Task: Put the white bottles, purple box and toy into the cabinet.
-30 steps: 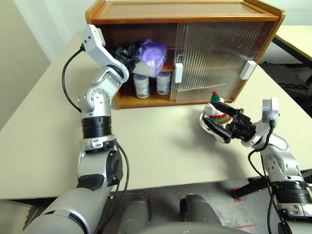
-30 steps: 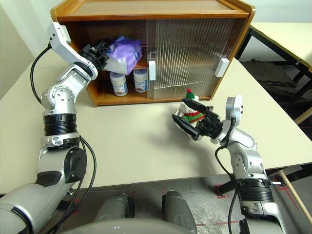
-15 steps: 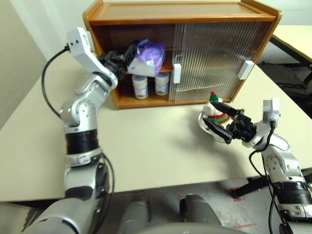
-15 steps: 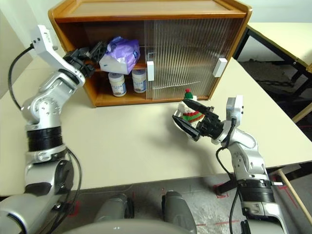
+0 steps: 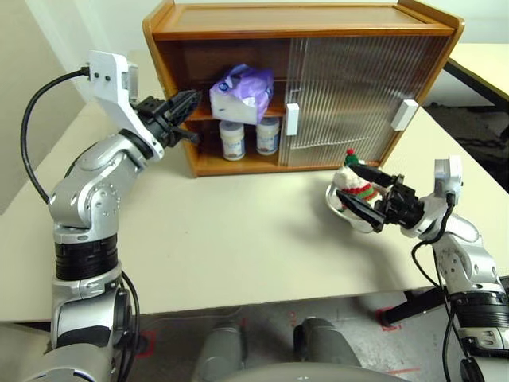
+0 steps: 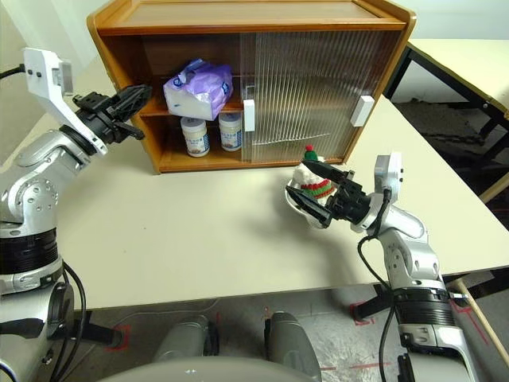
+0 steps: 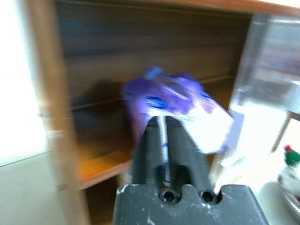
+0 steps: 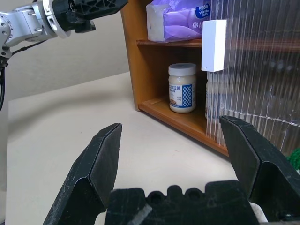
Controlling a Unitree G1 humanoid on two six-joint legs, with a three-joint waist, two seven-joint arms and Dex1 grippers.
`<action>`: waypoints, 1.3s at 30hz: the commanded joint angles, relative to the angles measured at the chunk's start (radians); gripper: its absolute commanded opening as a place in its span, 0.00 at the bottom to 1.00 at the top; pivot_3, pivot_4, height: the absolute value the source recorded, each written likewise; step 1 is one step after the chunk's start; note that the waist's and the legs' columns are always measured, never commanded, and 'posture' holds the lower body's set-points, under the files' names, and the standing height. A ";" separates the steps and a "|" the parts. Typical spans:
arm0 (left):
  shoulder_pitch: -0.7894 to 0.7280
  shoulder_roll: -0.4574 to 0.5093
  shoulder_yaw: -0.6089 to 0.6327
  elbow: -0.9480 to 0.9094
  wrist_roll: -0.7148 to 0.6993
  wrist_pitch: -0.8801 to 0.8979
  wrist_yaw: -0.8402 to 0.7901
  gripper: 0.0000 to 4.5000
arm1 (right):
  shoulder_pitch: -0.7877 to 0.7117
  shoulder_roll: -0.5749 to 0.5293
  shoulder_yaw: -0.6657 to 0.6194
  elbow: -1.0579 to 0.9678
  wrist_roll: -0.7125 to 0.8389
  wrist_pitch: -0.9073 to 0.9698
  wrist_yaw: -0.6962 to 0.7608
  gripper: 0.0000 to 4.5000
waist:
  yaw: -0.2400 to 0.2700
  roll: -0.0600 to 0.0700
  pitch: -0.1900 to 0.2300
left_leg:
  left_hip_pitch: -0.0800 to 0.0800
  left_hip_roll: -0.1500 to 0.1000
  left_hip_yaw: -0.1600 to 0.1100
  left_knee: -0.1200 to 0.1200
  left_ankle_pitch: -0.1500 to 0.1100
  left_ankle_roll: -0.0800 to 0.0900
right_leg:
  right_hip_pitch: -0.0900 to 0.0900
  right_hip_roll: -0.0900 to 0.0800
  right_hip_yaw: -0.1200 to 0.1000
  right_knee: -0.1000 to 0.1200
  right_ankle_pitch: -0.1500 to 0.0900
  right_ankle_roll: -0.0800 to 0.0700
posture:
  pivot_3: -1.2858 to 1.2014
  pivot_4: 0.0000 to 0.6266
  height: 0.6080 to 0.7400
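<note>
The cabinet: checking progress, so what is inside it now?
The purple box on the upper shelf, two white bottles below. The ribbed doors hide the rest.

Bright, even light; left wrist view badly blurred, prob. motion.

Glossy brown wood on the cabinet (image 5: 302,17) — ribbed translucent plastic doors (image 5: 350,87); crinkly shiny wrap on the purple box (image 5: 241,93); fluffy plush toy (image 5: 355,185).

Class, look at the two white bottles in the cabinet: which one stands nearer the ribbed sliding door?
The right bottle on the bottom shelf; it stands beside the door's white handle, while the left bottle sits farther into the open side.
</note>
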 commanded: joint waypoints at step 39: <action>-0.026 -0.101 -0.179 0.259 0.197 -0.383 -0.329 0.91 | 0.020 0.013 0.001 -0.020 -0.003 -0.010 -0.028 1.00 | -0.026 0.001 0.000 | -0.003 0.001 -0.001 0.000 0.002 0.004 | -0.002 0.000 0.000 0.001 0.001 0.001 | 0.52 0.00 1.00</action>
